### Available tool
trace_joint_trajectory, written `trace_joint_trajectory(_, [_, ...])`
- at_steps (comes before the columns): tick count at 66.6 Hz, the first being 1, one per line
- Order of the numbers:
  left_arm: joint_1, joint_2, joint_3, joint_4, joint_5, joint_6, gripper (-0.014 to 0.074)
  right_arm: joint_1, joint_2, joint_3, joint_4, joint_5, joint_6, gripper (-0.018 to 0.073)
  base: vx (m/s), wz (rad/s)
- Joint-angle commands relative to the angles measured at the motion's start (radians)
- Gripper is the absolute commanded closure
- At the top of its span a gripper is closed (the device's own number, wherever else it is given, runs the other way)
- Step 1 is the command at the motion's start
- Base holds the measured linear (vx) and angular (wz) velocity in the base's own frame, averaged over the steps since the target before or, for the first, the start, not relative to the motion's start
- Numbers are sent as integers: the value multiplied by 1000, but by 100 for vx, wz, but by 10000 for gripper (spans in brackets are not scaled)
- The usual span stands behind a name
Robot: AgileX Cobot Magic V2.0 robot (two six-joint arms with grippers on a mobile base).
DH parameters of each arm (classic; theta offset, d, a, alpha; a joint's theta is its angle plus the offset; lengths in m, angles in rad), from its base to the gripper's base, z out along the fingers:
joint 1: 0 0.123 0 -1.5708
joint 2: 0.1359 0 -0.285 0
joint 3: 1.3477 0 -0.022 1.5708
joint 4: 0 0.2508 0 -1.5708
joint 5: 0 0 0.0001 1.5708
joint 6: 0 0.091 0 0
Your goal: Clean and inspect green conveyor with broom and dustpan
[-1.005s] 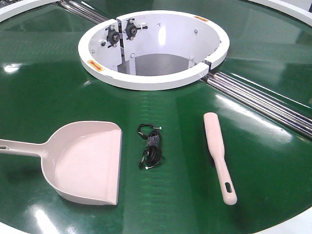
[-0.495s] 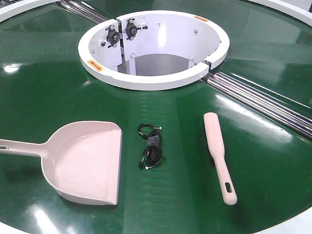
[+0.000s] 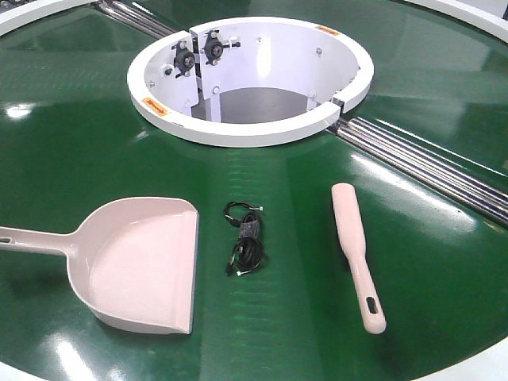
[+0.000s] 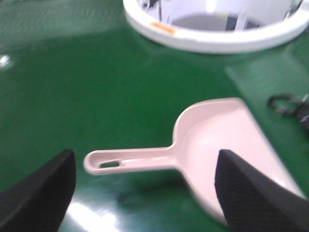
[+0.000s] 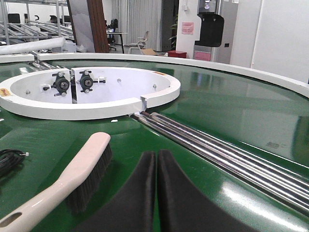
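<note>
The glossy green conveyor (image 3: 71, 151) is filling every view, its white central ring (image 3: 246, 131) sitting at upper centre of the front view and steel rollers (image 3: 429, 167) running off to the right. Your left gripper (image 4: 145, 164) is hovering with fingers wide apart, framing the dustpan (image 3: 143, 266) handle at lower centre and touching nothing. Your right gripper (image 5: 155, 193) is hanging with pads pressed together, empty, the broom (image 3: 355, 246) lying just left of it. A black cable bundle (image 3: 246, 238) is lying between both tools. You're judging an early stage: grasping, sweeping and inspection are all remaining.
</note>
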Motion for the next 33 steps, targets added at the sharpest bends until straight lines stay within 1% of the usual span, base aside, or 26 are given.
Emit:
trace_joint_trajectory(1, [0,107,-146,68,83,65,45,-5,-11,3,-6,-75,0,568,0,0])
trace_joint_trajectory(5, [0,193,-226,71,159,140,55,-5,-11,3,-6,-75,0,568,0,0])
trace_joint_trajectory(9, [0,271,-292,61,206,220,69,-5,-11,3,-6,-75,0,568,0,0])
trace_joint_trajectory(18, [0,441,-415,13,307,389,108,-5,-11,3,-6,-75,0,568,0,0])
trace_joint_trajectory(23, [0,528,-468,-6,361,459,111,-5,-11,3,-6,-75,0,568,0,0])
trace_joint_trajectory(29, [0,613,-494,-6,366,541,111,-5,-11,3,-6,-75,0,568,0,0])
trace_joint_trajectory(33, [-1,661,-495,-6,353,642,111,-5,-11,3,-6,-75,0,568,0,0])
